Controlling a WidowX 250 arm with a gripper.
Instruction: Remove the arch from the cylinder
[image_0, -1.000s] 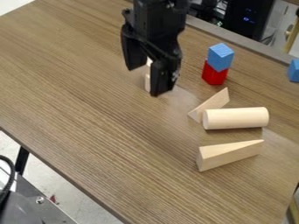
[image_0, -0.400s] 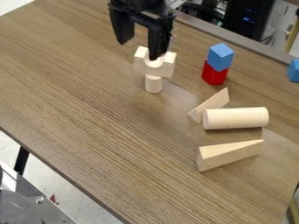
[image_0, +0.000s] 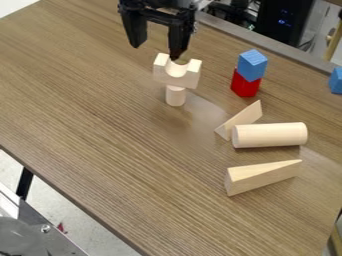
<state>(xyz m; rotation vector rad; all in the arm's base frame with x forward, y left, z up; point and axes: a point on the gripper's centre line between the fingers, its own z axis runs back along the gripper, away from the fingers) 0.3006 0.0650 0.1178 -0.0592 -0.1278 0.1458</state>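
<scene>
The upright cylinder (image_0: 176, 96) stands on the wooden table (image_0: 93, 115), and the arch (image_0: 175, 80) rests on top of it with its curved hollow facing up. Above and slightly left of that cylinder in the view hangs the black gripper (image_0: 156, 51), its two fingers wide apart; one fingertip appears at the arch's hollow, though whether it touches cannot be told. To the upper right of the upright cylinder is a red block (image_0: 245, 84) with a blue cube (image_0: 252, 64) on it, and well to its right another blue block (image_0: 336, 81). To its lower right are a thin triangular piece (image_0: 244, 119), a larger lying cylinder (image_0: 270, 135) and, farther down, a wedge (image_0: 260, 178).
</scene>
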